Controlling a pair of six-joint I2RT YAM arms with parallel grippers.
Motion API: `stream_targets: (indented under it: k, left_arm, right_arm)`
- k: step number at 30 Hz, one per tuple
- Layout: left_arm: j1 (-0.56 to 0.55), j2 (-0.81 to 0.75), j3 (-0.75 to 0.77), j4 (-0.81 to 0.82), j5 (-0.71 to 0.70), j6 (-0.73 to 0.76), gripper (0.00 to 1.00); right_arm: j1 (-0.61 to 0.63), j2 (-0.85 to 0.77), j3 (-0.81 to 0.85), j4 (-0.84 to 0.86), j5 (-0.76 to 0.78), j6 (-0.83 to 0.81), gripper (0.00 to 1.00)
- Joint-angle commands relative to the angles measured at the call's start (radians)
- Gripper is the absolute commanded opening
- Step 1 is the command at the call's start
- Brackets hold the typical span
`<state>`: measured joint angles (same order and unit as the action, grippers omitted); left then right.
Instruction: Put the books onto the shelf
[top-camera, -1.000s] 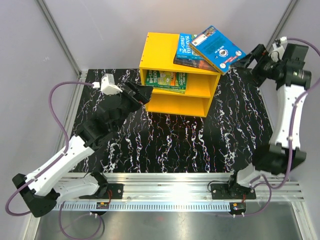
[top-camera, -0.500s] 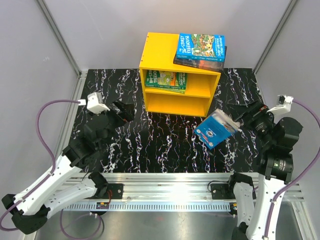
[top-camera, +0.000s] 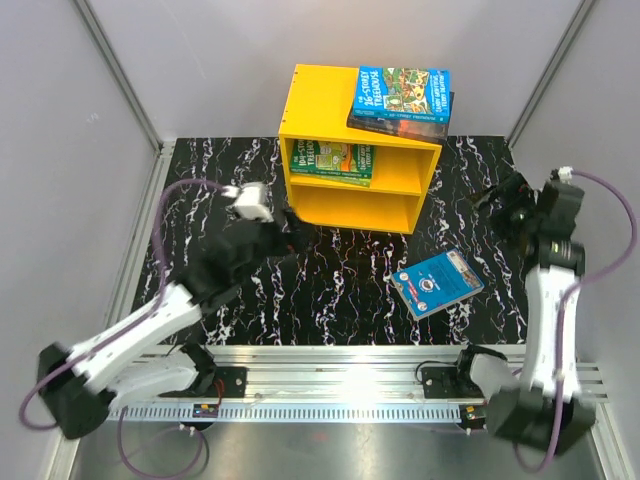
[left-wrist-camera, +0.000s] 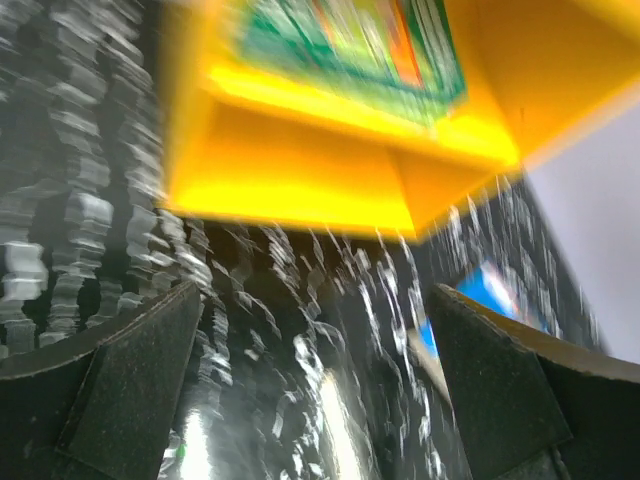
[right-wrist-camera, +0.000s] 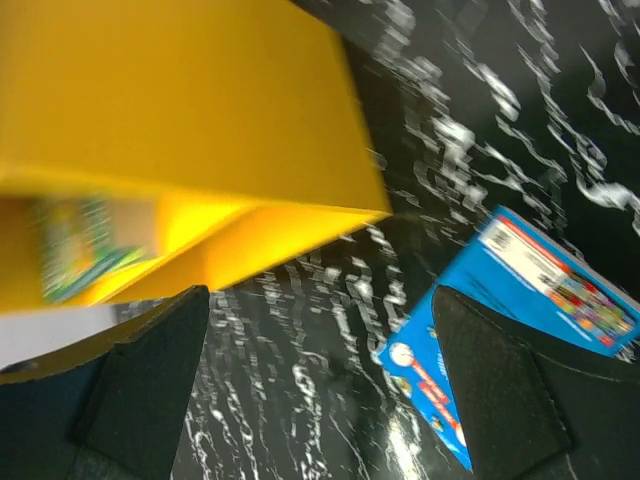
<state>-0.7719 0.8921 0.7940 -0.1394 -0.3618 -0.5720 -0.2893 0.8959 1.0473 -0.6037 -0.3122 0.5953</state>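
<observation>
Bright blue book (top-camera: 437, 283) flat on the black marbled table (top-camera: 330, 300), cover up, in front of the yellow shelf (top-camera: 318, 100) near its right front corner, apart from it and touched by neither arm. On the shelf's flat top, at the right end and slightly overhanging, a blue "26-Storey Treehouse" book (top-camera: 402, 95) stacked on a dark book (top-camera: 395, 128). In the upper compartment, green illustrated books (top-camera: 333, 160) lying flat toward the left. Left gripper (top-camera: 292, 238) just in front of the shelf's lower left corner, jaws spread wide, nothing between them; its wrist view blurred, with shelf and green cover ahead. Right gripper (top-camera: 497, 196) over the table's right side, right of the shelf and farther back than the blue book, jaws likewise wide apart and holding nothing
</observation>
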Motion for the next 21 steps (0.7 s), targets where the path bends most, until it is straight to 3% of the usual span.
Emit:
stream_targets:
  k: [1,2,8,14,21]
  left_arm:
    - [-0.007,0.204,0.054,0.176,0.311,0.026,0.99]
    - [-0.012,0.309,0.074,0.181,0.34,-0.02,0.99]
    - [-0.147,0.648,0.252,0.187,0.366,-0.112,0.99]
    - [-0.256,0.861,0.307,0.234,0.399,-0.279,0.99]
    - [-0.333,1.041,0.401,0.213,0.423,-0.38,0.99]
  right_arm:
    - [-0.004,0.324,0.049,-0.111,0.11,-0.02,1.0]
    - [-0.007,0.447,0.065,-0.12,0.125,-0.02,1.0]
    - [-0.06,0.635,0.007,0.025,0.148,0.031,1.0]
    - [-0.06,0.672,-0.095,0.126,0.091,0.032,1.0]
    - [-0.05,0.615,-0.306,0.243,-0.117,0.035,1.0]
